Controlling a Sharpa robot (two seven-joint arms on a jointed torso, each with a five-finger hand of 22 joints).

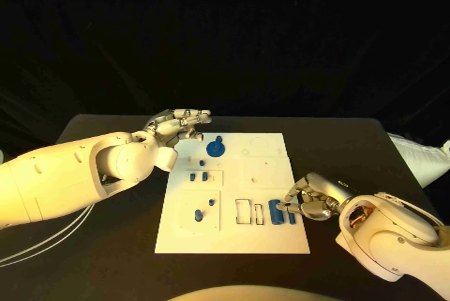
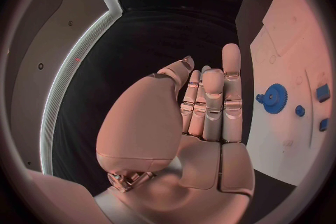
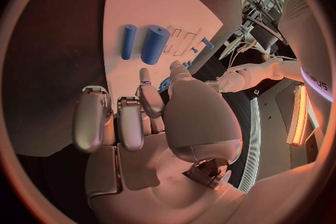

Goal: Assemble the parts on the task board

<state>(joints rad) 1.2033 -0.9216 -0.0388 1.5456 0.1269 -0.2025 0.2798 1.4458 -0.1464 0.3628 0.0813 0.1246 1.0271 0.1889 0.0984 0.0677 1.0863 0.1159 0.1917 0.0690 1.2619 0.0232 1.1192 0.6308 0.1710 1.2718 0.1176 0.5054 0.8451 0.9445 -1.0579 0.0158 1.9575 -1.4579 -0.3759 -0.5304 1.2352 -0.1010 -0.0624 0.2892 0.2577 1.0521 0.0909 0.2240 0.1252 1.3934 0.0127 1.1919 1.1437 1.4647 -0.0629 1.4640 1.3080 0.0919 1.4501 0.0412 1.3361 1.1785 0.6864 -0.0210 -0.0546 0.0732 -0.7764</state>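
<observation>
The white task board (image 1: 235,233) (image 2: 276,140) (image 3: 129,8) lies mid-table. A blue gear (image 1: 216,147) (image 2: 274,98) stands at its far left, with small blue parts (image 1: 199,177) (image 2: 322,92) closer in. My left hand (image 1: 178,127) (image 2: 206,117) hovers over the board's far left corner, fingers stretched out side by side, holding nothing. A thick blue cylinder (image 1: 277,211) (image 3: 154,43) and a thin one (image 1: 291,215) (image 3: 129,41) lie at the board's near right. My right hand (image 1: 309,200) (image 3: 147,117) sits at that edge, fingers half curled and empty, tips just short of the cylinders.
Several empty slots and recesses (image 1: 248,211) mark the board near the cylinders. Another blue part (image 1: 199,215) stands in the near left recess. Black table (image 1: 103,249) surrounds the board, and white cables (image 1: 38,249) run along its near left.
</observation>
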